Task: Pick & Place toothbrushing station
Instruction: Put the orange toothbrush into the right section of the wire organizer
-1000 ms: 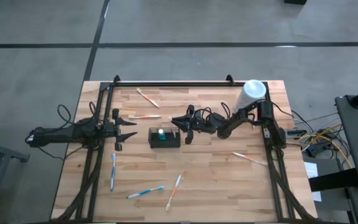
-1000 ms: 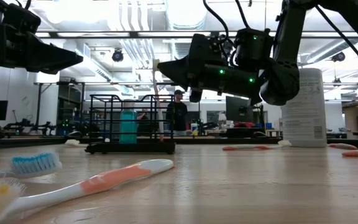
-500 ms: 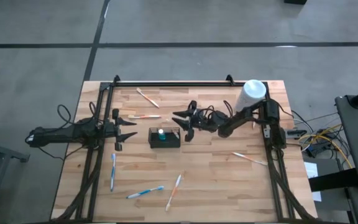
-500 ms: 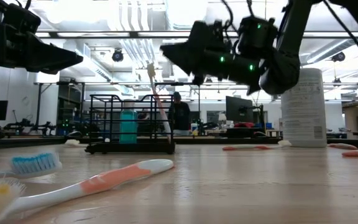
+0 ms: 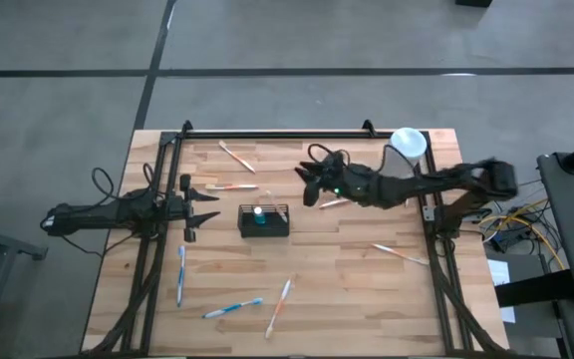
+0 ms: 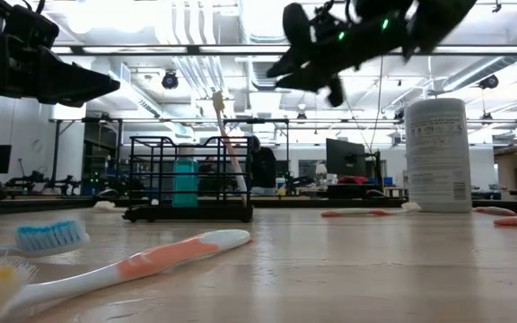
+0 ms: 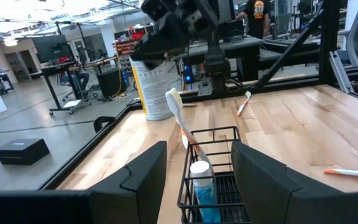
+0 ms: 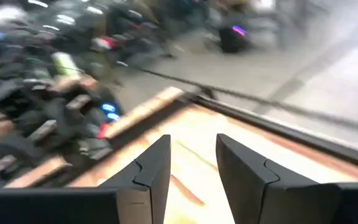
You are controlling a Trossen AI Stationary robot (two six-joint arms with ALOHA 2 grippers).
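Toothbrushing station [image 5: 264, 220]: small black wire-mesh basket, just left of centre in the high view, standing on the wooden table [image 5: 347, 289]. Inside, a teal bottle [image 6: 185, 183] upright and a white toothbrush [image 6: 229, 148] leaning, head poking above the rim, both plain in the low view and the left wrist view.

Right arm stretched in from the right edge of the high view, running nearly level toward centre, wrist raised well above the table. Right gripper [image 5: 310, 182] up and to the right of the basket, apart from it, holding nothing; fingers apart, a clear gap showing in the right wrist view. In the low view, high at top centre, partly cut by the frame's upper edge.

Left arm lying level at middle left of the high view. Left gripper [image 5: 207, 207] just left of the basket, fingers spread, empty, pointing at it.

White-topped canister [image 5: 408, 143] at upper right, beside the right arm's base.

Loose toothbrushes scattered: several in the lower half and near the top edge of the table. Right wrist view heavily smeared; little there readable beyond the fingers and a strip of table.
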